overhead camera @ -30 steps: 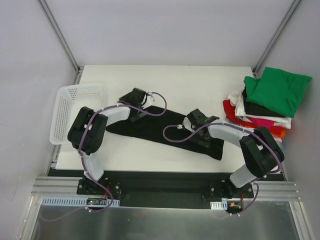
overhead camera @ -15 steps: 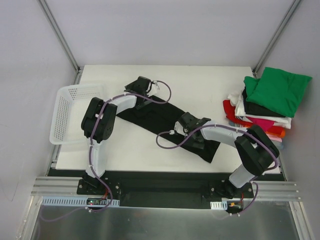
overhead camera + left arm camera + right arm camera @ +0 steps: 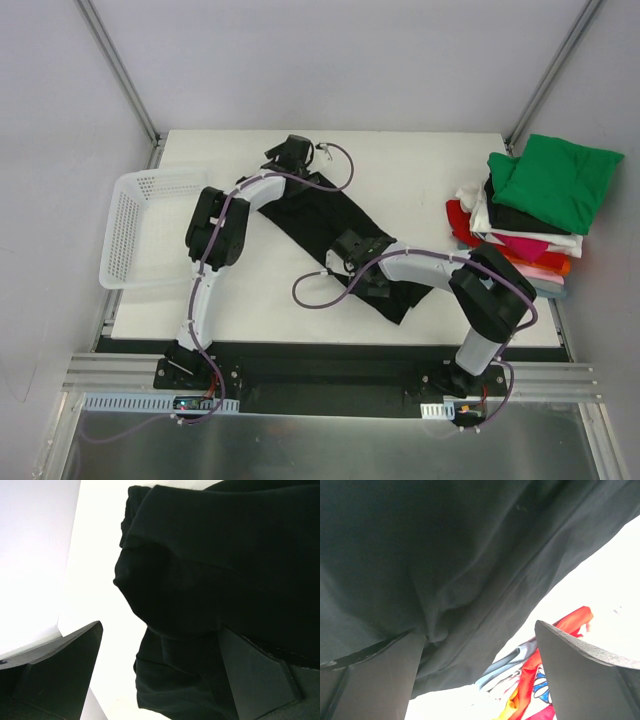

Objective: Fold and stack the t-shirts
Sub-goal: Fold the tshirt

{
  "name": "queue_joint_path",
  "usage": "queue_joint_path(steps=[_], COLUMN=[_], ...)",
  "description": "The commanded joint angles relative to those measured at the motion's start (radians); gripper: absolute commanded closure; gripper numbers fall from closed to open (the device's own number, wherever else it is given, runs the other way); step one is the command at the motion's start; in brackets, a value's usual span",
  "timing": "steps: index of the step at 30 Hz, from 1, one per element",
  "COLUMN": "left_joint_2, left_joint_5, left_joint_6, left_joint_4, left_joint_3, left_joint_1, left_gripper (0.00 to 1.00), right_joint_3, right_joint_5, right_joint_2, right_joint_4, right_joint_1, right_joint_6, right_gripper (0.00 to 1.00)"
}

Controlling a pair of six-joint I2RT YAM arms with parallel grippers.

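T-shirt (image 3: 322,218), black, diagonal on table (image 3: 420,168)

Looks like a robot test lab, much more than a home or a shop. Closed in by plain pale grey walls (image 3: 330,60), with thin silver metal poles (image 3: 120,70) running up the back corners. Fitted with a flat white surface (image 3: 430,160) and a long silver metal rail (image 3: 110,378) along the near edge. Built around a white and black left robot arm (image 3: 200,300) and a matching right robot arm (image 3: 420,268), both trailing loose purple cables (image 3: 298,293). Set out with just a few things to handle: a white plastic mesh basket (image 3: 130,230) and a pile of folded cloth t-shirts in green, black, white, red, pink and orange (image 3: 525,215).
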Motion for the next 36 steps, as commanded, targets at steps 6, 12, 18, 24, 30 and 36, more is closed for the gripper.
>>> queue_joint_path(steps=[6, 12, 18, 24, 30, 36], left_joint_2=[0.063, 0.117, 0.16, 0.194, 0.241, 0.272], left_joint_5=[0.067, 0.079, 0.09, 0.112, 0.119, 0.141], left_joint_6=[0.012, 0.026, 0.043, 0.046, 0.077, 0.091], left_joint_4=[-0.005, -0.002, 0.009, 0.028, 0.061, 0.086], left_joint_3=[0.108, 0.169, 0.221, 0.278, 0.336, 0.378], left_joint_1=[-0.009, -0.02, -0.032, -0.047, -0.07, -0.086], left_gripper=[0.01, 0.01, 0.01, 0.01, 0.01, 0.01], right_joint_3=[0.077, 0.115, 0.125, 0.18, 0.25, 0.295], right_joint_5=[-0.108, -0.071, -0.051, -0.061, -0.067, -0.065], right_joint_2=[0.073, 0.11, 0.13, 0.152, 0.19, 0.221], right_joint_4=[0.021, 0.059, 0.084, 0.051, 0.024, 0.031], right_joint_1=[0.098, 0.169, 0.23, 0.281, 0.328, 0.353], right_joint_6=[0.041, 0.035, 0.029, 0.046, 0.053, 0.043], right_gripper=[0.04, 0.04, 0.04, 0.04, 0.04, 0.04])
